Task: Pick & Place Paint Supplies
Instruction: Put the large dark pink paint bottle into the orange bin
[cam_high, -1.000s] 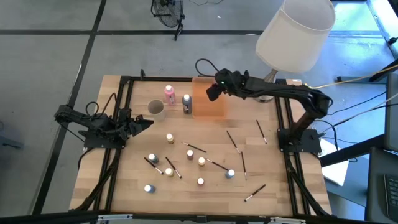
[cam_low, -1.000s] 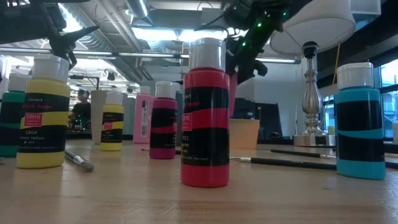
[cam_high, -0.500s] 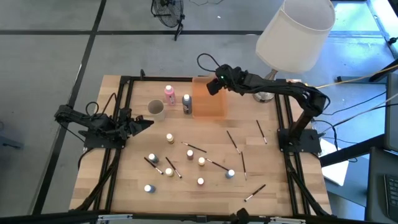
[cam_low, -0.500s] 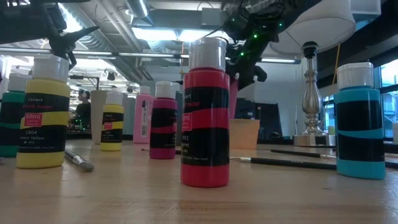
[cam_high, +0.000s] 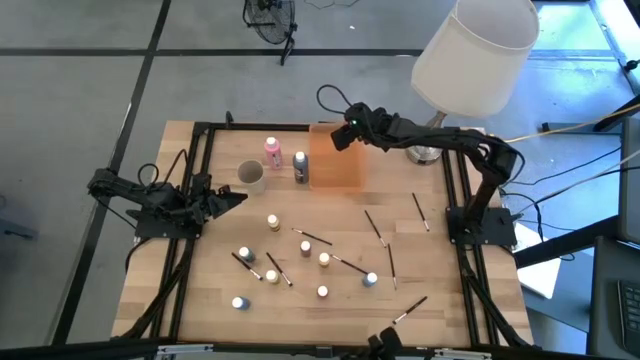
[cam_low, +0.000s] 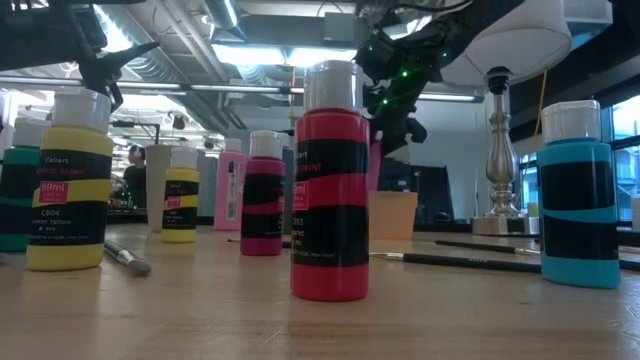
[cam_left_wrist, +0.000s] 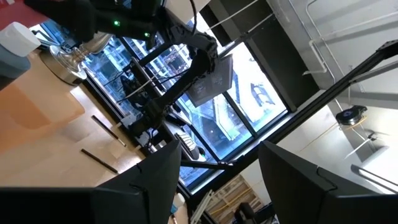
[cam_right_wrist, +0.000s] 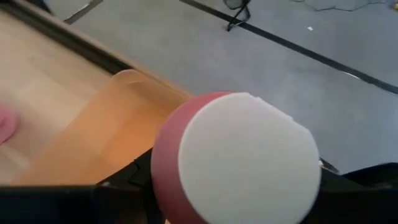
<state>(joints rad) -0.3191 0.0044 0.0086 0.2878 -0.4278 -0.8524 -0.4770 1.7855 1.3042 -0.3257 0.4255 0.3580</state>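
Pink-red plastic, a white-capped paint bottle (cam_right_wrist: 233, 158) sat clamped between the right gripper's (cam_high: 343, 138) dark fingers, its cap facing the wrist camera. Just beyond those fingers lay the translucent orange bin (cam_high: 335, 160) (its rim directly under the bottle). The left gripper (cam_high: 232, 199) hung at the table's edge, fingers apart and empty.

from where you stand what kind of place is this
Likely a robotics lab or workshop: a wooden table framed by black rails carries two mounted arms, small paint bottles and brushes lie scattered, with bare grey floor and exposed ceiling ducts around.
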